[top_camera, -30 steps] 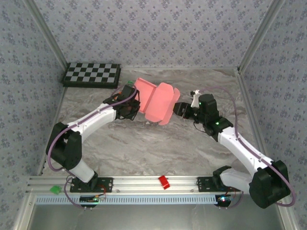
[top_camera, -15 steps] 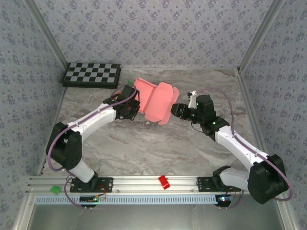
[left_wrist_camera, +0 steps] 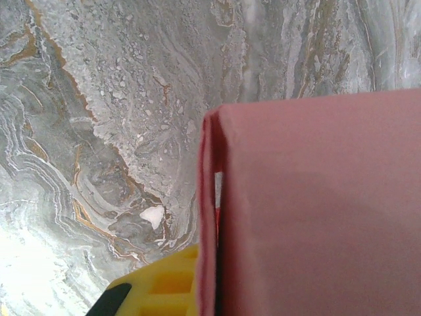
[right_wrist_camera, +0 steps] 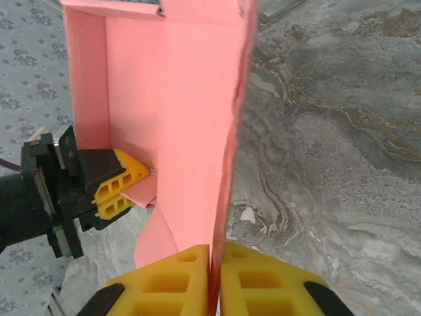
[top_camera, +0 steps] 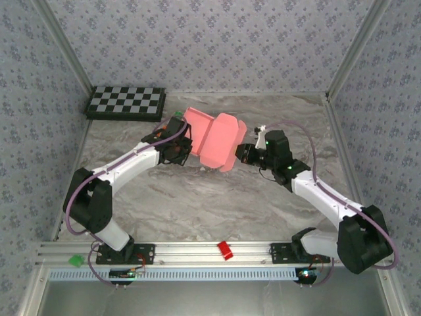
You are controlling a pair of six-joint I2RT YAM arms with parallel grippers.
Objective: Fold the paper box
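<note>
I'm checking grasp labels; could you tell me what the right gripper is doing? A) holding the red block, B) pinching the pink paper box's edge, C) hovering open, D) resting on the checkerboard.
B: the right wrist view shows the right gripper shut on the edge of the paper box.

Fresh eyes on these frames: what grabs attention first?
The half-folded pink thin-card box stands out, held between both arms over the far middle of the grey marbled table. The right gripper's yellow fingers are pinched shut on one edge of it, and the left gripper grips the opposite side. A black-and-white checkerboard lies in the far left corner.
</note>
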